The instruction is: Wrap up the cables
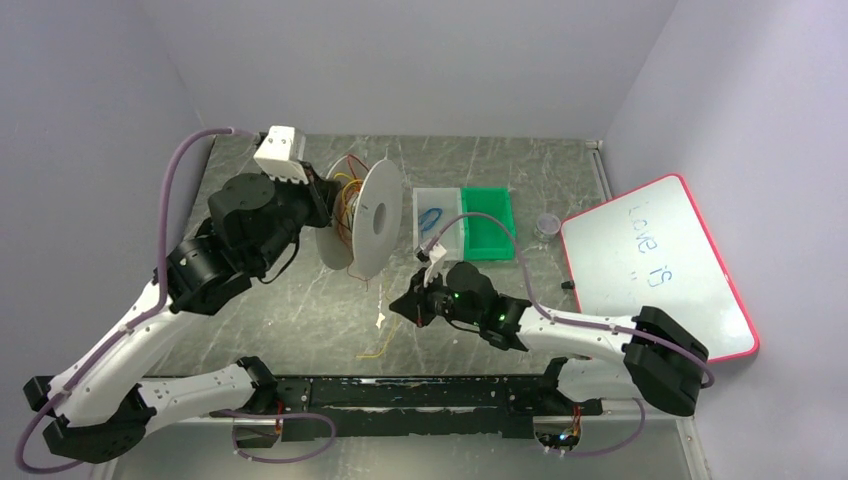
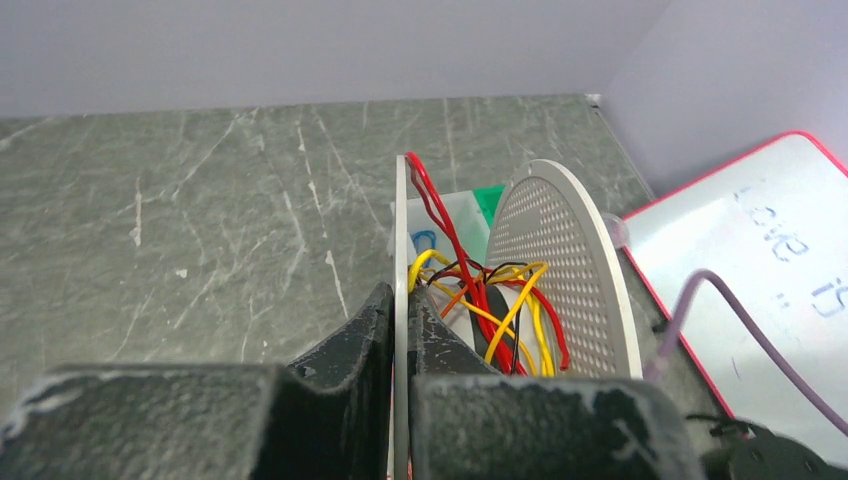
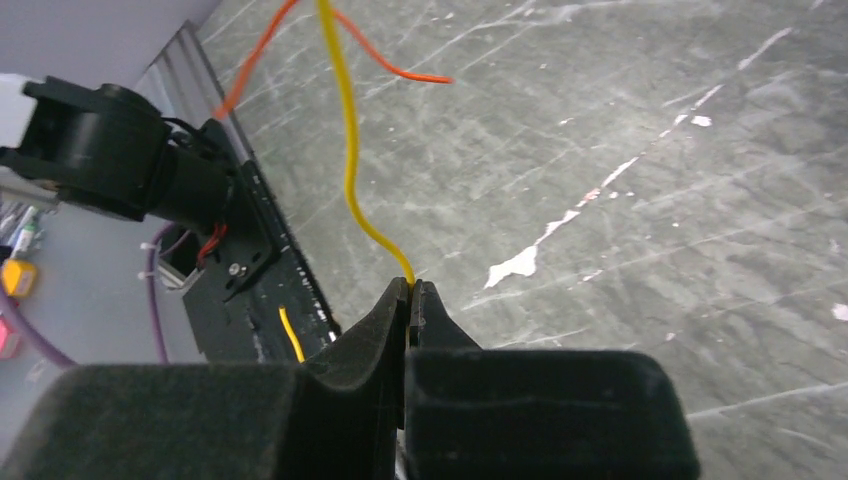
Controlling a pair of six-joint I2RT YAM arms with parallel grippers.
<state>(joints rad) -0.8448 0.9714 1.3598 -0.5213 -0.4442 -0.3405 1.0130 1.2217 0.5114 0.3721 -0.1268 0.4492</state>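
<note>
My left gripper (image 2: 398,310) clamps the spool (image 2: 565,270), my right gripper (image 3: 412,295) clamps the yellow cable (image 3: 349,150); next I must wind it round.

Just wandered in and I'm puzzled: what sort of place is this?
Probably a robotics lab test booth: left arm and right arm bolted to a marbled table, plain walls boxing it in, a whiteboard alongside.

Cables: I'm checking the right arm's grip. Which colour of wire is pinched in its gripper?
The yellow wire, clamped between the fingertips of the shut right gripper. The orange wire only runs beyond it, untouched, its end free.
</note>
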